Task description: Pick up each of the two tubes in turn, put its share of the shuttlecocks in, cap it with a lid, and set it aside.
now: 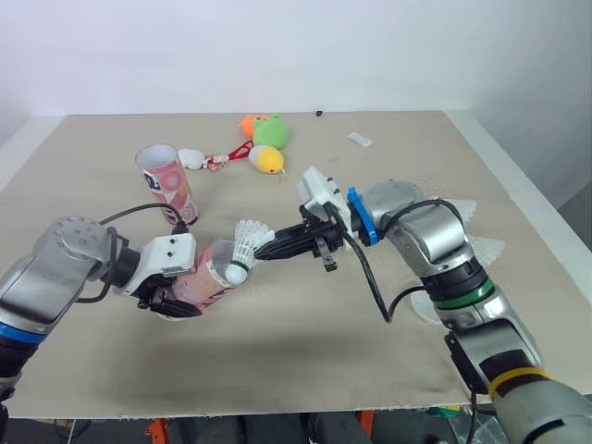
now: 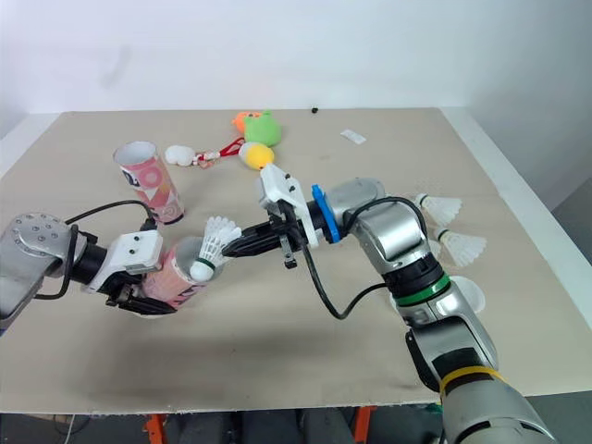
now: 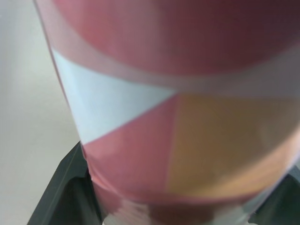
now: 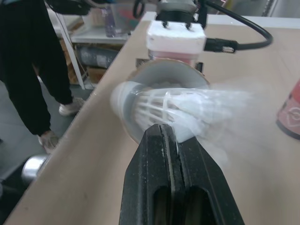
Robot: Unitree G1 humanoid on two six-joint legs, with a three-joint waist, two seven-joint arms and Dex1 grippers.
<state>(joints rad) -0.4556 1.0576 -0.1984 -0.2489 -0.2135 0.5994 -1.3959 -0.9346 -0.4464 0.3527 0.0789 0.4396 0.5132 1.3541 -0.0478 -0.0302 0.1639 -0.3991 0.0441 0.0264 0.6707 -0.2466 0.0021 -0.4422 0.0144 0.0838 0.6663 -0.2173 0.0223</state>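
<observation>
Right now the right gripper has its 2 fingers pinched almost together on the feather skirt of 1 shuttlecock. Cork end points left and down and sits right at the open mouth of the held tube. Can't tell if the cork is past the rim.

The left gripper is clamped on that pink tube. In the left wrist view a black finger sits on each side of the tube wall. The tube is tilted, mouth up and to the right, low over the near-left part of the table.

Tube 2 stands upright at far left, open end up, well apart from the held one.

2 loose shuttlecocks lie at the right edge, 1 farther and 1 nearer. A white disc lies just nearer than those.

At far centre sit a green plush and a yellow plush.

A person in black trousers stands beside the table in the right wrist view.
</observation>
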